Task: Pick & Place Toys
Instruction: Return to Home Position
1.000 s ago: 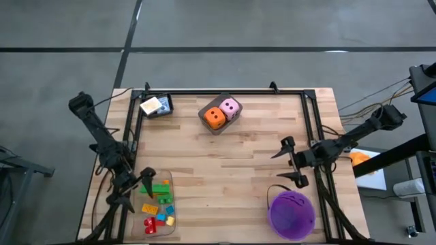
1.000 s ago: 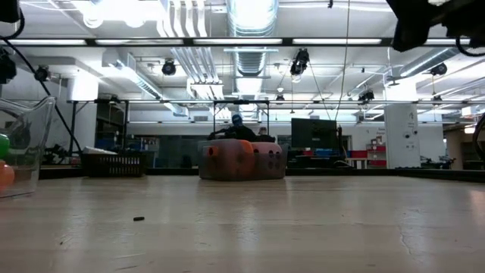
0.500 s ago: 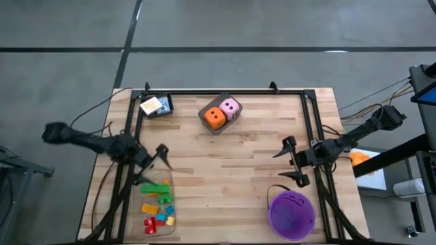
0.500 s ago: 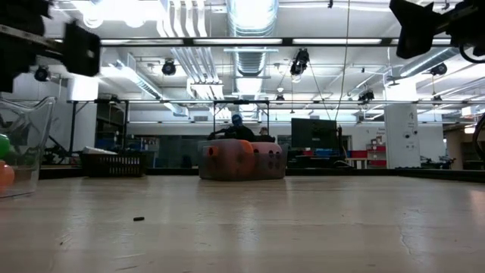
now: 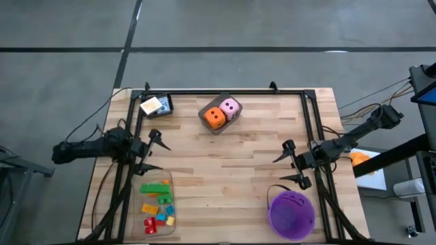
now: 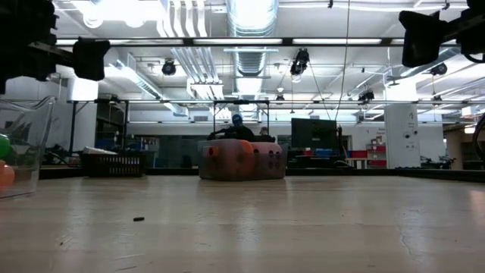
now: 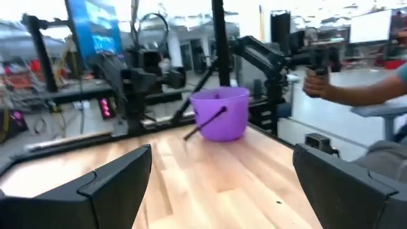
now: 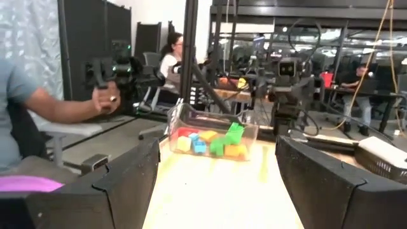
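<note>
Small coloured bricks (image 5: pixel 157 202) lie in a clear tray (image 5: pixel 169 178) at the near left; the right wrist view shows them too (image 8: pixel 213 141). An orange die (image 5: pixel 214 118) and a pink die (image 5: pixel 231 107) sit in a small container at the far middle. Flat tiles (image 5: pixel 153 105) lie in a dark tray at the far left. My left gripper (image 5: pixel 157 152) hangs open and empty above bare wood just beyond the clear tray, pointing toward the table's right. My right gripper (image 5: pixel 279 167) hangs open and empty at the right, pointing left.
A purple bucket (image 5: pixel 291 212) with a dark handle stands at the near right, just nearer than my right gripper. A black frame (image 5: pixel 225 93) runs along the far edge and both sides. A person's hand (image 7: pixel 315 79) holds a controller beyond the table.
My left gripper has swung from above the clear tray toward the far edge. It has turned from pointing at the near edge to pointing at the table's right, open throughout. The bricks lie as before.
</note>
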Action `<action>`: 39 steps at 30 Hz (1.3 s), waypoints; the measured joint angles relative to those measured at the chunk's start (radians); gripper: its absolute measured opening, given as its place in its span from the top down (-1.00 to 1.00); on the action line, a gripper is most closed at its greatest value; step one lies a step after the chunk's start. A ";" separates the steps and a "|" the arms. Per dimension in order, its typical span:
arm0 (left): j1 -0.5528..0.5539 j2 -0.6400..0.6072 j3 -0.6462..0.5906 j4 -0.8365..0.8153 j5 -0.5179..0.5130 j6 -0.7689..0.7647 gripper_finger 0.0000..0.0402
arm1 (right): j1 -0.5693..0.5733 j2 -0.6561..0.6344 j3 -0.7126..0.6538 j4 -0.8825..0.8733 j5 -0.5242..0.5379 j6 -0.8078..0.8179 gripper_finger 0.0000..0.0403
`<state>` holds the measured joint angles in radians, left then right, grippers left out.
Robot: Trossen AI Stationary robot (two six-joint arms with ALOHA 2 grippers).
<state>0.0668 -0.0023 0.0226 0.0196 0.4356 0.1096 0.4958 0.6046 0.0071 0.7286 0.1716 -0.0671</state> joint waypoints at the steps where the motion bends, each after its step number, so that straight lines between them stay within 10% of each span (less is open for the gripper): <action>1: -0.002 0.001 0.017 -0.032 0.001 0.006 -0.91 | 0.006 -0.023 0.000 -0.034 0.004 -0.001 -0.53; 14: -0.059 0.002 0.038 -0.136 -0.134 0.027 -0.91 | 0.048 -0.592 0.000 -0.677 -0.012 0.011 -0.53; 39: -0.063 0.002 0.038 -0.155 -0.264 -0.014 -0.91 | 0.043 -0.429 0.000 -0.673 0.284 0.003 -0.53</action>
<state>0.0036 -0.0002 0.0605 -0.1352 0.1715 0.0952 0.5392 0.1751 0.0072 0.0556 0.4561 -0.0640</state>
